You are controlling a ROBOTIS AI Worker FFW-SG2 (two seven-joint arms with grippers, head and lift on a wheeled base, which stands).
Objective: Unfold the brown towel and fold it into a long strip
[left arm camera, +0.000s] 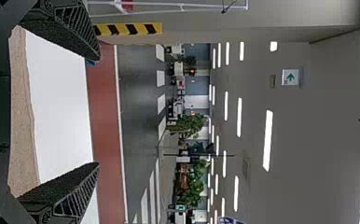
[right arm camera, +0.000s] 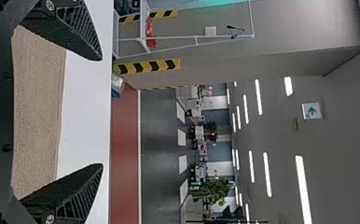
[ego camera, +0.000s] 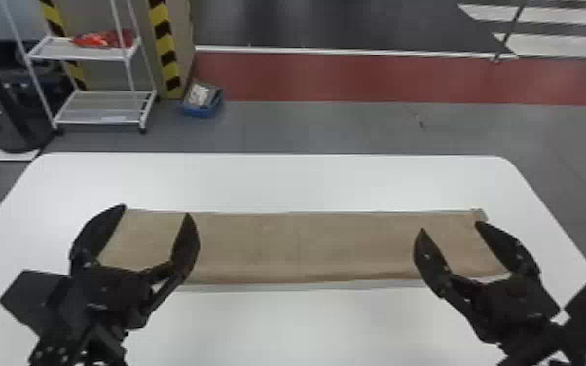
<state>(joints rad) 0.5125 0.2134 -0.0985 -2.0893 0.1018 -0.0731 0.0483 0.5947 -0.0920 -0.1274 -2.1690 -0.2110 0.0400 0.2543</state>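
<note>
Across the white table [ego camera: 282, 180], the brown towel [ego camera: 306, 243] lies flat in a long strip, its long edges running left-right. Probably laid that way so each arm gets an end. My left gripper [ego camera: 156, 211] is open over the left end, right gripper [ego camera: 451, 227] open over the right end; nothing pinched in either. Spread fingers suit a release or a regrip, can't say which. Fold looks basically done; maybe a light edge tidy, risk is dragging a layer askew. Pale patch [ego camera: 479, 214] at the far right corner could be a tag, no readable text. Arrow sign [left arm camera: 290, 77] up in the room, green on white.
</note>
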